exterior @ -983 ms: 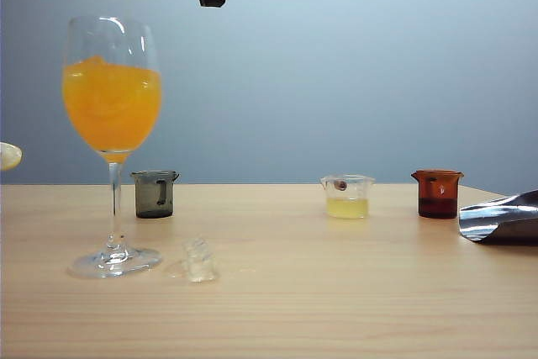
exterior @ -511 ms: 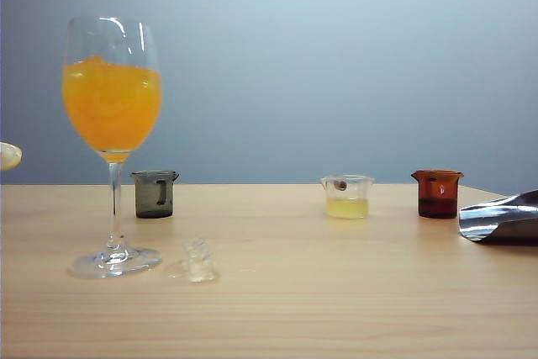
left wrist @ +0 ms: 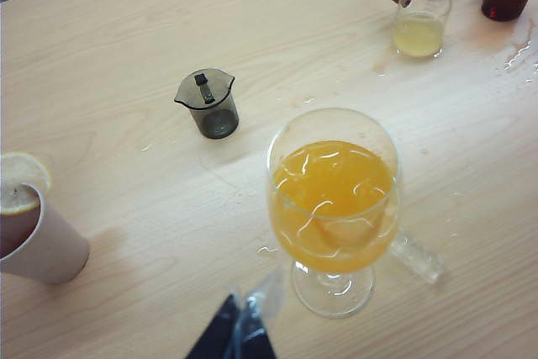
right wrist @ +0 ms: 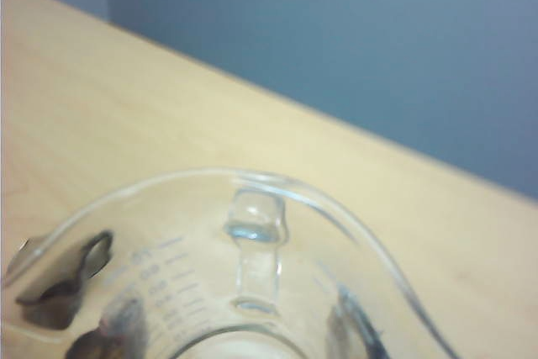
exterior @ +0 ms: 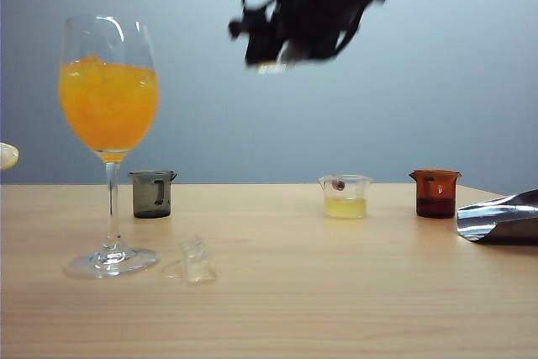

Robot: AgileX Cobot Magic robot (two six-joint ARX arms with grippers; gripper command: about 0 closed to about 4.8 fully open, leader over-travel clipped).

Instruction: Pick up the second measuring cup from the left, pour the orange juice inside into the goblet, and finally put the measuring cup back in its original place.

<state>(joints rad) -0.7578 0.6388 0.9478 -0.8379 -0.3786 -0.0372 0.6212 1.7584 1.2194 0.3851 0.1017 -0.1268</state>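
Goblet point(exterior: 108, 124) near table's point(exterior: 336, 308) left edge, bowl about half full of orange juice point(exterior: 108, 108) — pouring looks done. Left pincer point(left wrist: 244, 334) high near goblet; apart or together, cannot tell. Right pincer point(exterior: 277, 44) high above mid-table, clamped on the measuring cup point(right wrist: 252, 266) — clear, printed scale, seemingly empty. Left: setting it back.
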